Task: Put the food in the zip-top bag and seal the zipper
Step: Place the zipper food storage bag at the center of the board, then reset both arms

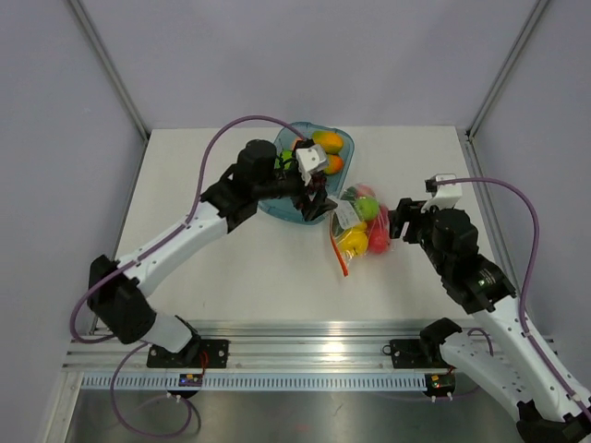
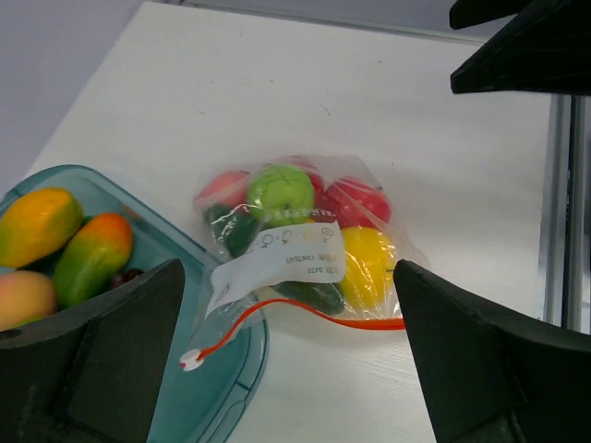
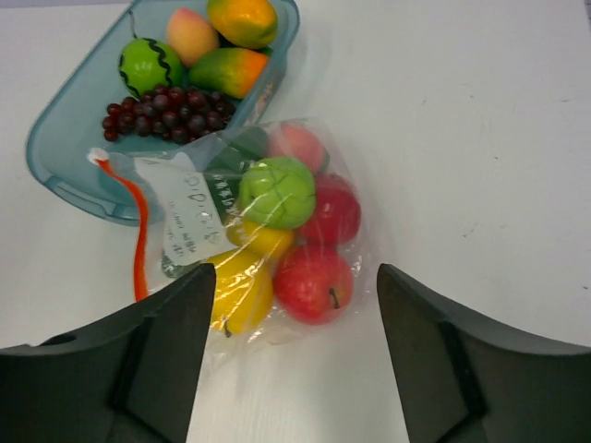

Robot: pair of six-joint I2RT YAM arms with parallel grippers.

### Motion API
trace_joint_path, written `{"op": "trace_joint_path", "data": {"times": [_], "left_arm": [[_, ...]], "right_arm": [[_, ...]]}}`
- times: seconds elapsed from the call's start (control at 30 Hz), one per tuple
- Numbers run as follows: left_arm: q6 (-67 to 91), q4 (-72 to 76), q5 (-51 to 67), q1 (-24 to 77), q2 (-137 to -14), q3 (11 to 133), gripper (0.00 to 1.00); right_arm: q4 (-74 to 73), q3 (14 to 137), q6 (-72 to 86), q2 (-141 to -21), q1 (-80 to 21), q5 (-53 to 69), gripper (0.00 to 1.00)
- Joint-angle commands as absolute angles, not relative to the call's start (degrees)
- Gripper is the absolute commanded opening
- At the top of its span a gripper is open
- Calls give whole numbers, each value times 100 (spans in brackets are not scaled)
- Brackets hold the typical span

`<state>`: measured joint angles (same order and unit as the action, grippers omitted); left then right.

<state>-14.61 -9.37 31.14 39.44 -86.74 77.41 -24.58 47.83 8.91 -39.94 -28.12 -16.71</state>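
A white table (image 1: 231, 277) sat between grey walls (image 1: 55, 138). On it, the clear zip-top bag (image 1: 362, 226) lay just right of a blue tray (image 1: 277, 208). The bag held the food (image 2: 295, 221): red apples (image 3: 314, 281) and some green and yellow produce. The left gripper (image 2: 288, 360) and right gripper (image 3: 295, 360) both stood released, jaws apart, grasping nothing. The right wrist view showed grapes (image 3: 162, 111) in the tray. The left wrist view showed the end of the zipper (image 2: 365, 323) lying over the tray's rim.
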Motion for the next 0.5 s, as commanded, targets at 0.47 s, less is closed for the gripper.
{"op": "trace_joint_path", "data": {"times": [0.47], "left_arm": [[1352, -2081, -771, 3902, -5679, 6040, 99]], "right_arm": [[-4833, 5985, 3822, -6345, -2812, -3796, 99]]}}
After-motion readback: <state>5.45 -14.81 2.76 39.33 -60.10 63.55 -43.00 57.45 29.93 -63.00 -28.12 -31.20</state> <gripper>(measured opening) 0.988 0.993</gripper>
